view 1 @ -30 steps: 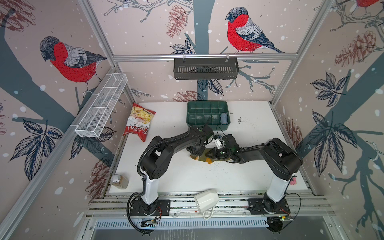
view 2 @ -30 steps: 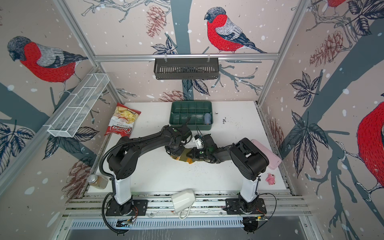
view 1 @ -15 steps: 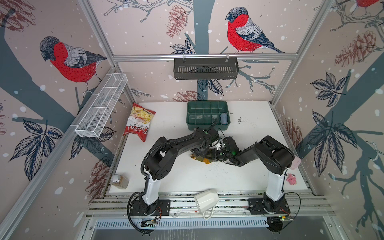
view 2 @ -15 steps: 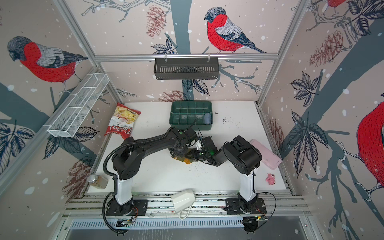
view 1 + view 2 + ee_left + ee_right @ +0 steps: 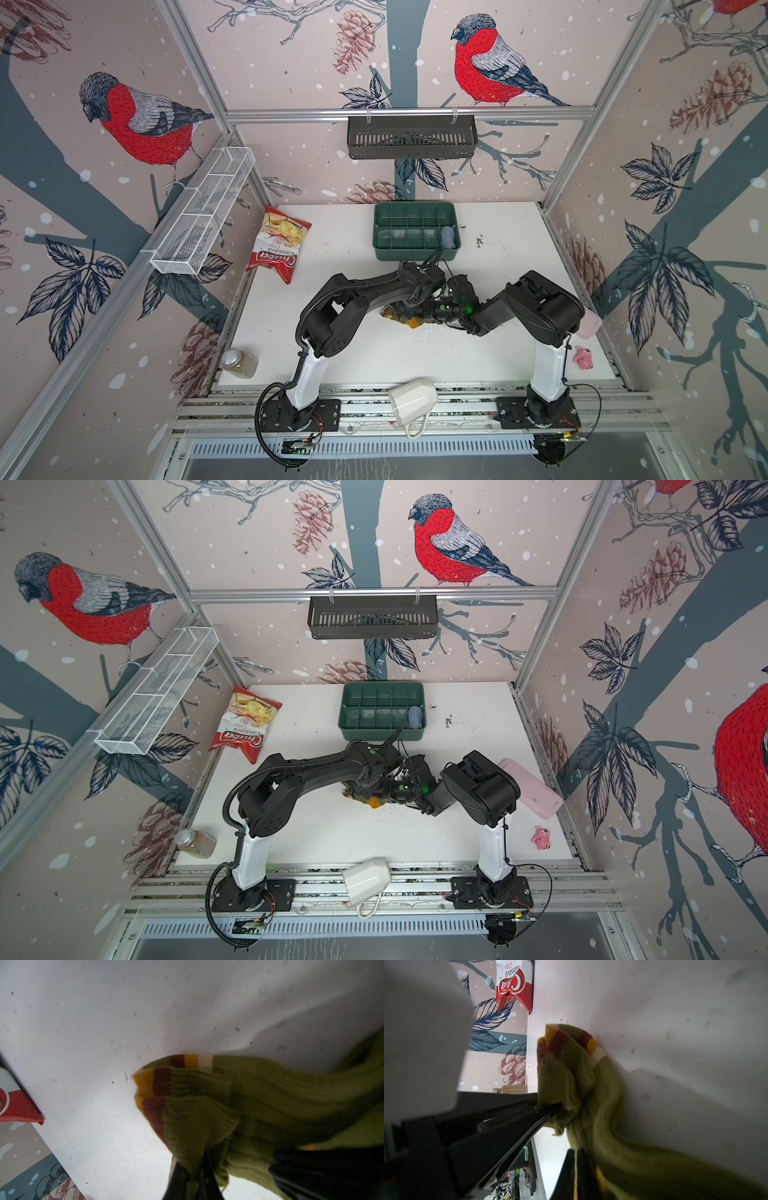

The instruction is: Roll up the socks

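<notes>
The olive-green socks lie bunched at mid-table in both top views, mostly hidden under the two wrists, with an orange patch showing. The left wrist view shows the striped cuffs stacked and folded over. My left gripper is shut on a fold of the green knit. My right gripper is shut on a thin edge of the socks, close beside the left gripper. In a top view the left gripper and right gripper almost meet over the bundle.
A green divided tray behind the arms holds a small blue-grey sock roll. A chips bag lies far left, a spice jar near left, a white mug at the front rail. A pink case and pink toy lie right.
My right arm has folded in and its gripper has stayed in about the same place, beside the left gripper. Both grippers stay shut on the socks, and the bundle stays in place.
</notes>
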`<state>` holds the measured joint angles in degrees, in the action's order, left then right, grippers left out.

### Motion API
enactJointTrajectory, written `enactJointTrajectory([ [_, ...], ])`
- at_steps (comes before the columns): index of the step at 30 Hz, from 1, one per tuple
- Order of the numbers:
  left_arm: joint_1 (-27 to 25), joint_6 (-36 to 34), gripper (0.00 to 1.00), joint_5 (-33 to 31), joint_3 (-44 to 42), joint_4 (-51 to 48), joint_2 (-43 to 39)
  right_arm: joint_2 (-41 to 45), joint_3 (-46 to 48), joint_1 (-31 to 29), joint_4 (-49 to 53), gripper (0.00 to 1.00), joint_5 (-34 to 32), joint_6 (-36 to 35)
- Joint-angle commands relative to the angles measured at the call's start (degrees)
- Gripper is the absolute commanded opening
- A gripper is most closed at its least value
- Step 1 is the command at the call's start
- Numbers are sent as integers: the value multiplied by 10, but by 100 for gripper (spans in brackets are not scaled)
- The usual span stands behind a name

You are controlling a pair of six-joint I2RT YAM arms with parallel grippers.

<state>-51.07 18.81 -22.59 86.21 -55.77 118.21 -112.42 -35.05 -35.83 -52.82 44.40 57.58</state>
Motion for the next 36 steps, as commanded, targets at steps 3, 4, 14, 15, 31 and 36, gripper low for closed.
enactJointTrajectory([
  [3,-2,2,1,34,-3,13,-10,-3,-7,1,-43,9,9,25],
  [4,-2,1,3,38,-3,16,-11,-4,-8,1,-43,9,9,27],
  [14,-2,-5,4,51,-8,25,-16,-27,-22,5,-40,8,-19,37],
  [15,-2,-5,4,54,-9,27,-18,-33,-21,6,-41,7,-22,39],
  [31,16,-24,21,114,-35,57,-63,-48,-33,12,3,7,-55,17],
  [36,27,-25,20,126,-51,71,-77,-11,-47,6,117,6,-100,-50],
])
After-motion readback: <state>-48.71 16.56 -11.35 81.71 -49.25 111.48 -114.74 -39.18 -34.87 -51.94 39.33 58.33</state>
